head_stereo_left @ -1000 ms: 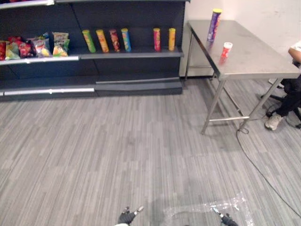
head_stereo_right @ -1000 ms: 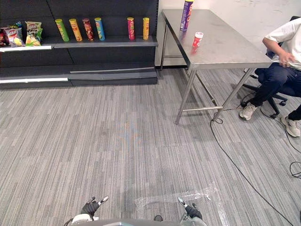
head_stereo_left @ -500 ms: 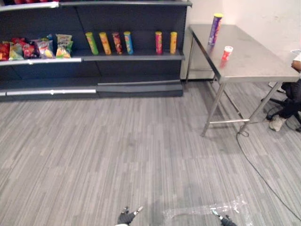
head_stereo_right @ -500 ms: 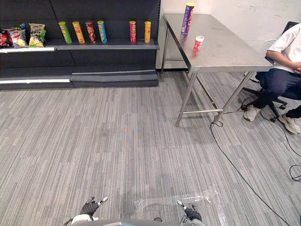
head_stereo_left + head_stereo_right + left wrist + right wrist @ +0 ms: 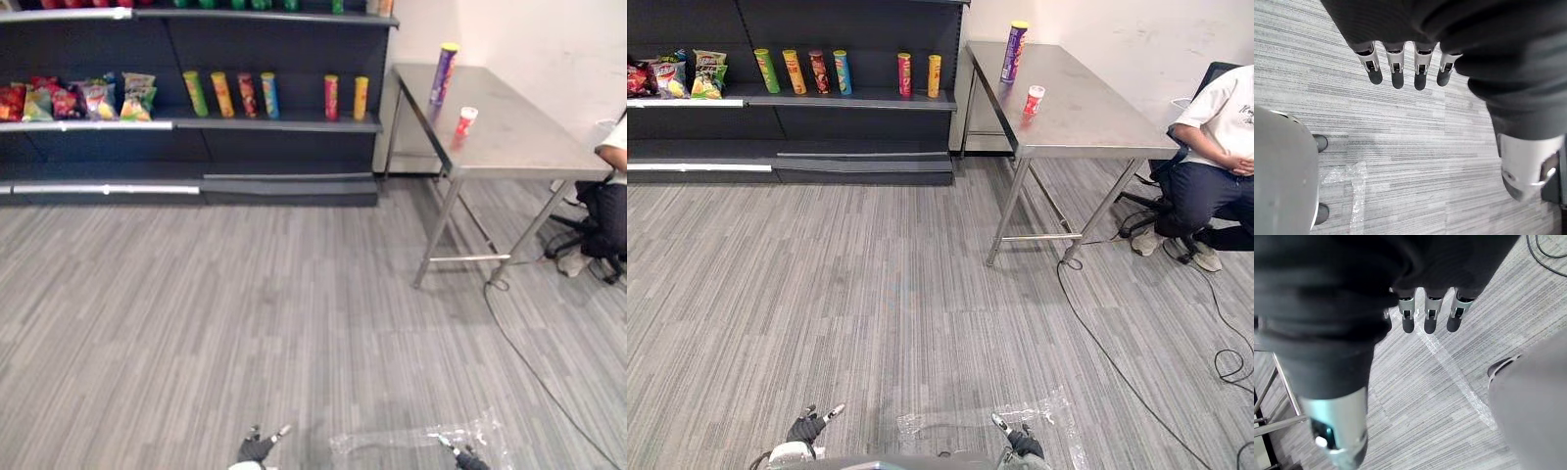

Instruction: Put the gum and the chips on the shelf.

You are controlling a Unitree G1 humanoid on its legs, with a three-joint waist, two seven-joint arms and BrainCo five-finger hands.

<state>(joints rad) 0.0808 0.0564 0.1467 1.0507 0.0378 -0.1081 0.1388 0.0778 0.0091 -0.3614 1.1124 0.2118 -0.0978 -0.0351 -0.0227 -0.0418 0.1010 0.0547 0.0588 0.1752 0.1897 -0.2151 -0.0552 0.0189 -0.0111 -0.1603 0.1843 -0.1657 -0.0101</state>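
Observation:
A tall purple chips can [image 5: 1014,51] stands at the far end of a steel table [image 5: 1087,117] on the right. A small red-and-white gum tub [image 5: 1034,99] stands on the table a little nearer to me. The dark shelf [image 5: 274,122] runs along the back wall, left of the table. My left hand [image 5: 1396,68] hangs low over the carpet, open and holding nothing; it is also at the lower edge of the left eye view [image 5: 257,448]. My right hand [image 5: 1430,313] hangs the same way, open and holding nothing, and is seen again as the right hand [image 5: 1019,443].
Several chips cans [image 5: 235,94] stand in a row on the shelf, with snack bags [image 5: 88,98] at its left. A person [image 5: 1215,147] sits on a chair right of the table. A strip of clear plastic [image 5: 980,421] lies on the carpet near me.
The whole picture has shifted downward, so the camera has moved and more of the upper shelf shows. Both hands still hang low at the bottom edge.

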